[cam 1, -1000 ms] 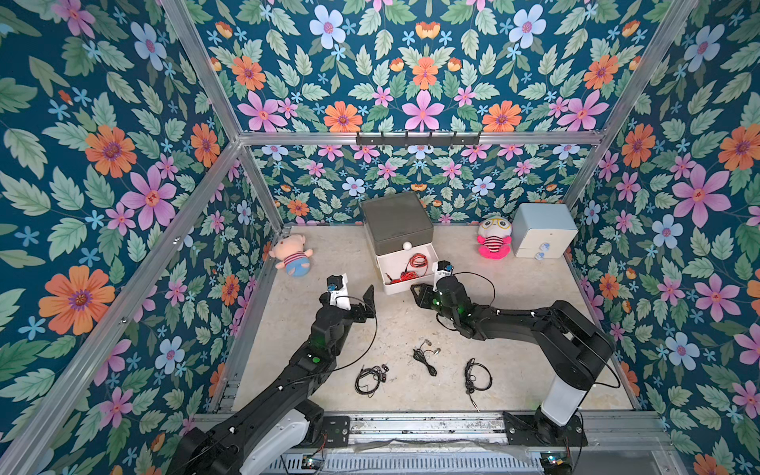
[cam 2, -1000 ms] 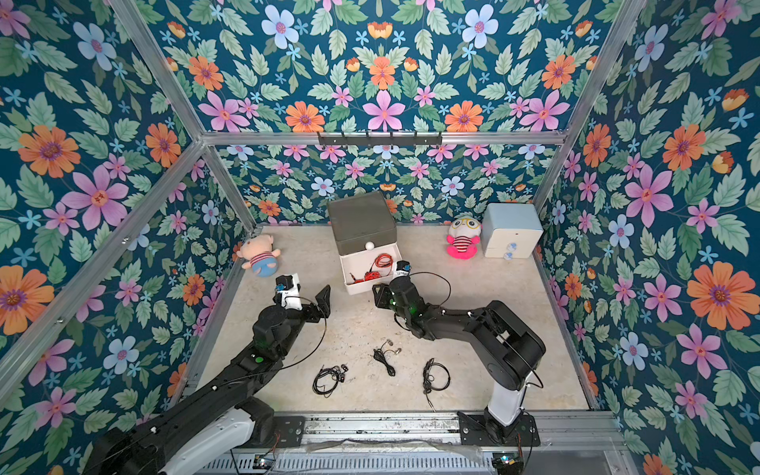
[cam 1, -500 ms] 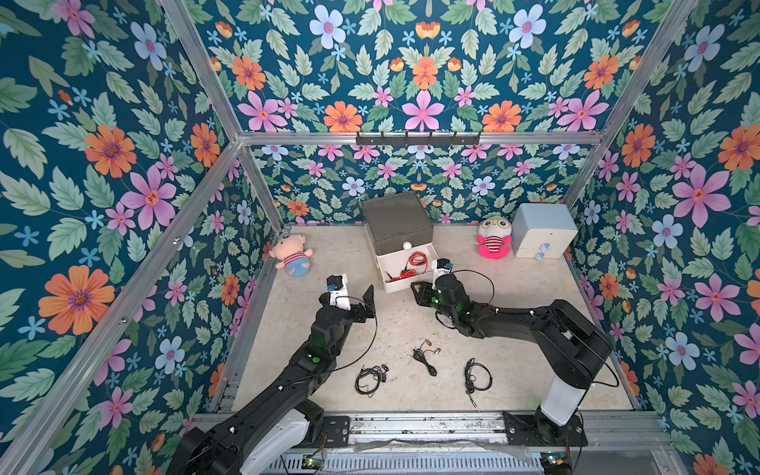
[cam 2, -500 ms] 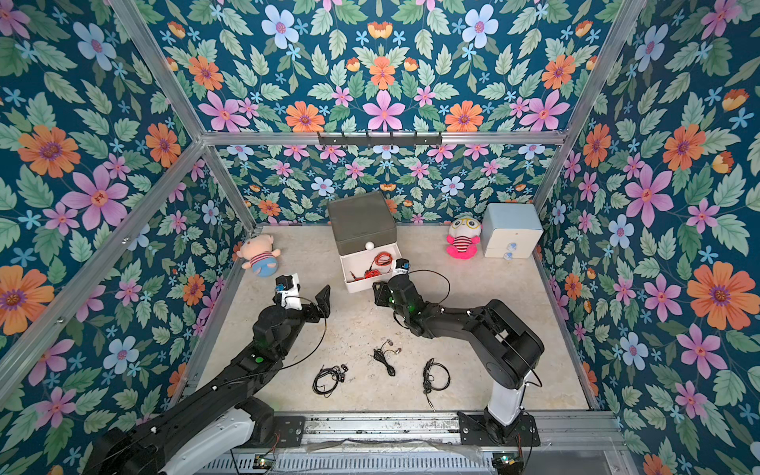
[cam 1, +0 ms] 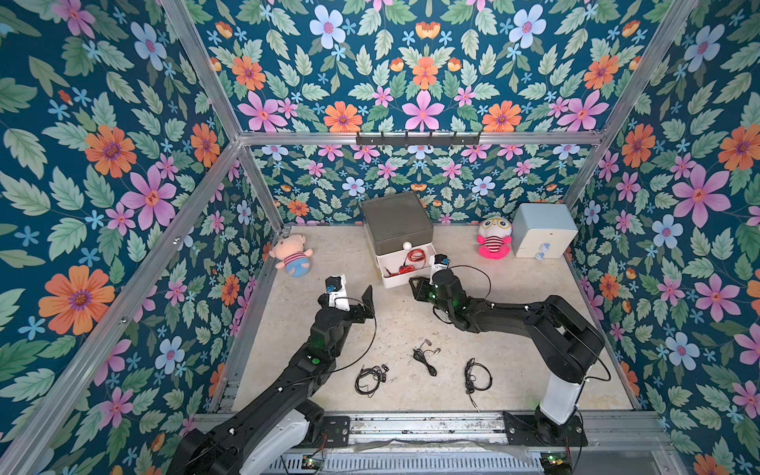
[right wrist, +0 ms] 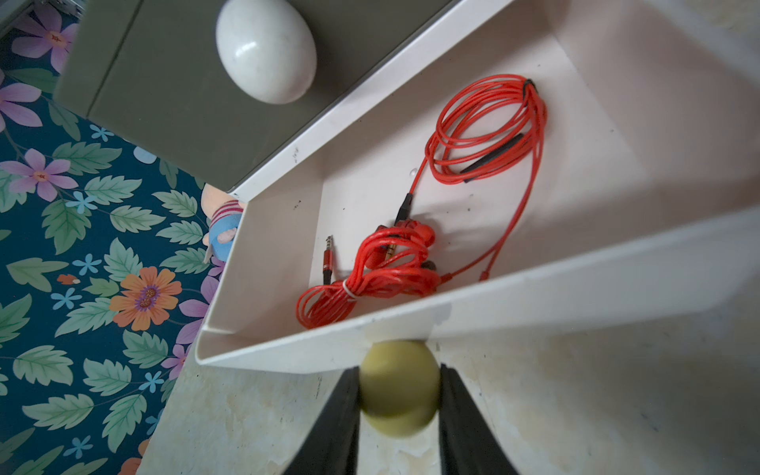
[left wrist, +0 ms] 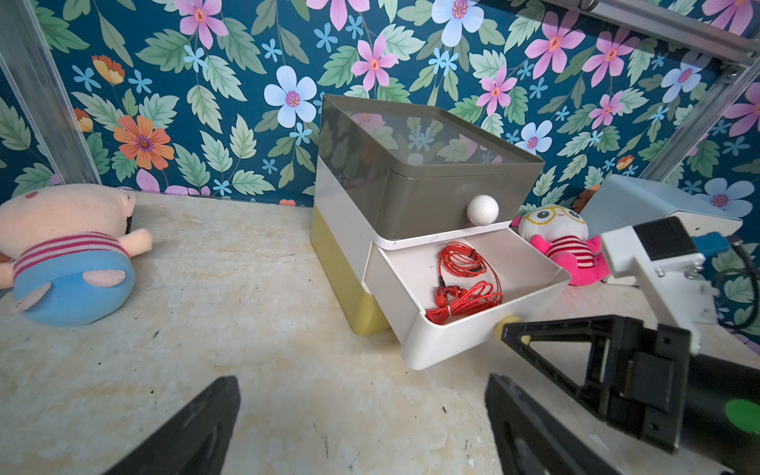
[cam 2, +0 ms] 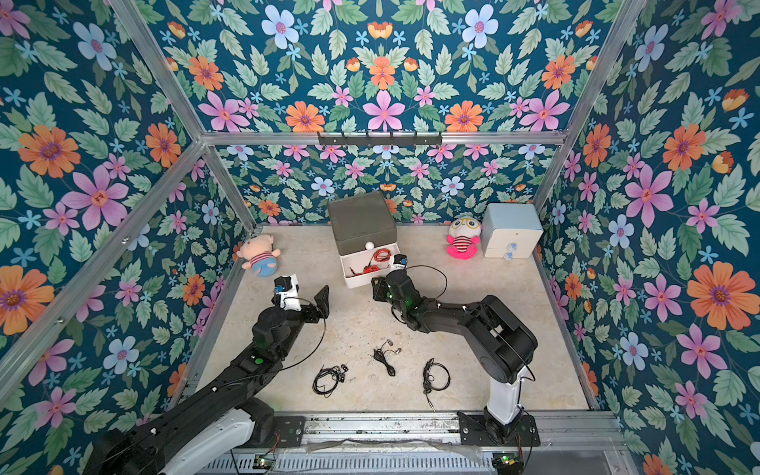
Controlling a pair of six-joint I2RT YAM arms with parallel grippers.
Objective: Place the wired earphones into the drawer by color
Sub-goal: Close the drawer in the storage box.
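Two arms are reaching in from the front edge of the bench (cam 1: 514, 370). Near the back-left corner a pig plush (cam 1: 292, 261) is lying on its side, playing no part. The left gripper (left wrist: 362, 390) is hanging with jaws spread wide and nothing between them, over bare surface just left of the drawer unit (cam 1: 397, 222). Probably it is parking there to keep the drawer front clear. Toward the front edge, the leftmost black bundle (cam 1: 370, 376) of the wired earphones is lying loose.

At the middle of the back edge the unit's white drawer (left wrist: 452, 341) is standing pulled out. Reds only are resting inside: a loose coil (right wrist: 489, 131) toward the back and a tied bundle (right wrist: 370, 267) against the front wall, so the colour sorting is showing here. Above it the grey drawer (left wrist: 432, 205), with its white knob (left wrist: 482, 209), is sitting shut.

The right gripper (right wrist: 398, 372) is pinching the white drawer's yellow-green knob (right wrist: 397, 395), one jaw on either side of the ball. Likely the drawer is needing a slide, though in or out I cannot tell.

Right of centre, the second black bundle (cam 1: 425, 357) and third black bundle (cam 1: 477, 376) are lying apart near the front edge, probably wanting a different drawer. In the back-right corner a pink doll (cam 1: 493, 242) and pale blue cabinet (cam 1: 543, 230) are sitting idle.
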